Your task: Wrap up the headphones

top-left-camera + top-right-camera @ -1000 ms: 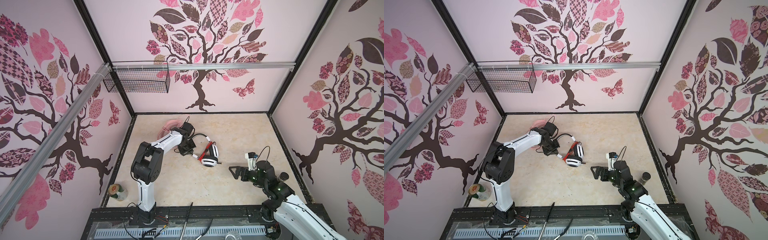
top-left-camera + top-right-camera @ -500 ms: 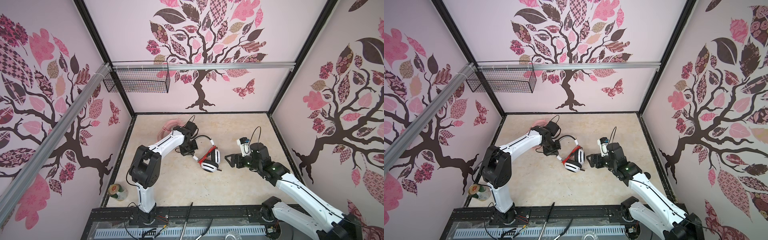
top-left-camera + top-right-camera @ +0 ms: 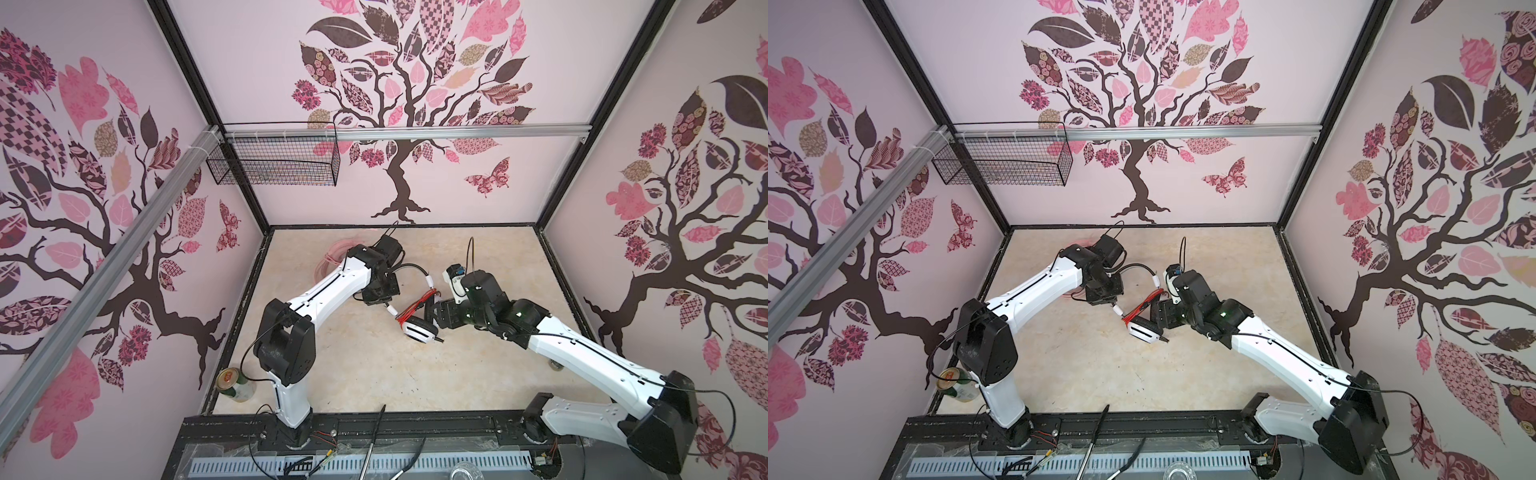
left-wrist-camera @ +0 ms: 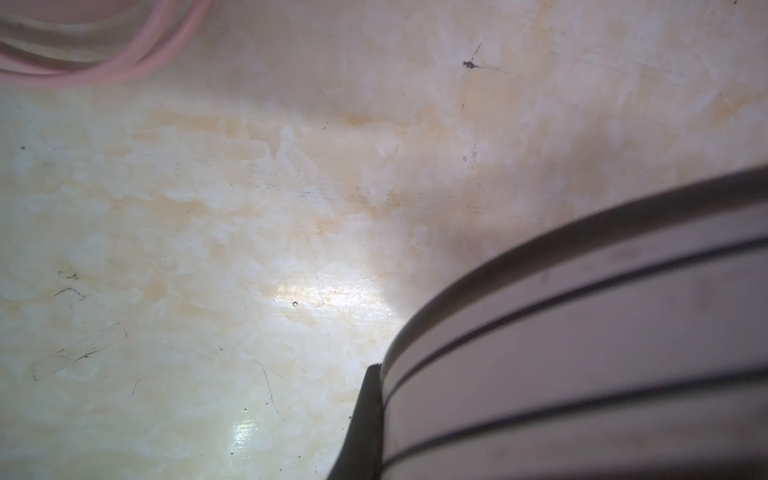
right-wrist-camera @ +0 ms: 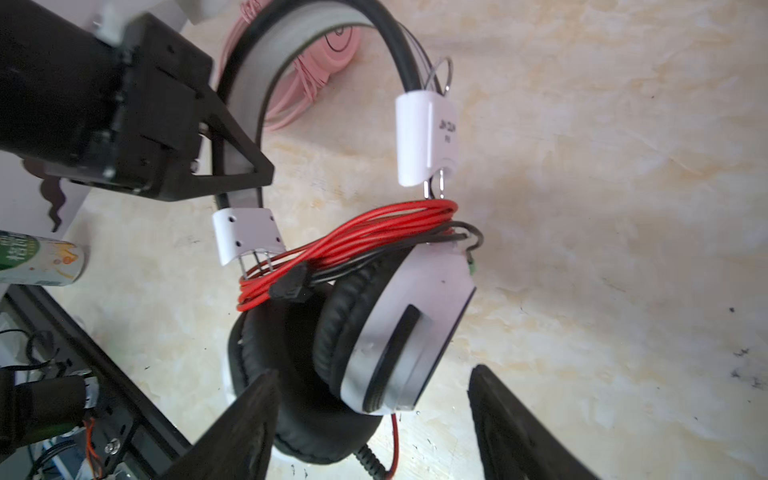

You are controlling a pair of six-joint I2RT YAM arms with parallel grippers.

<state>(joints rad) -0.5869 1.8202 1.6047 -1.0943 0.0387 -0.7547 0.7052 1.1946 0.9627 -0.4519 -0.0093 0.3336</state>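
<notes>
The white-and-black headphones (image 3: 417,330) (image 3: 1142,330) hang tilted at mid table, their red cord (image 5: 353,241) bundled across the sliders above the black-padded earcups (image 5: 374,332). My left gripper (image 3: 384,297) (image 3: 1104,297) is shut on the headband (image 4: 582,353), one finger (image 4: 365,415) showing beside it. My right gripper (image 3: 432,316) (image 5: 374,415) is open. Its fingers (image 5: 249,415) straddle the two earcups, with a gap on the white cup's side. The pink headphones (image 5: 336,50) and pink cord (image 3: 332,259) (image 4: 124,62) lie behind the left arm, mostly hidden.
A drink can (image 3: 235,384) (image 5: 37,259) stands at the table's front left corner. A black wire basket (image 3: 274,162) hangs on the back left rail. A small dark object (image 3: 555,365) sits near the right wall, under the right arm.
My right arm has swung in from the front right to the headphones, and its jaws have narrowed around the earcups. The left gripper has carried the headphones up.
</notes>
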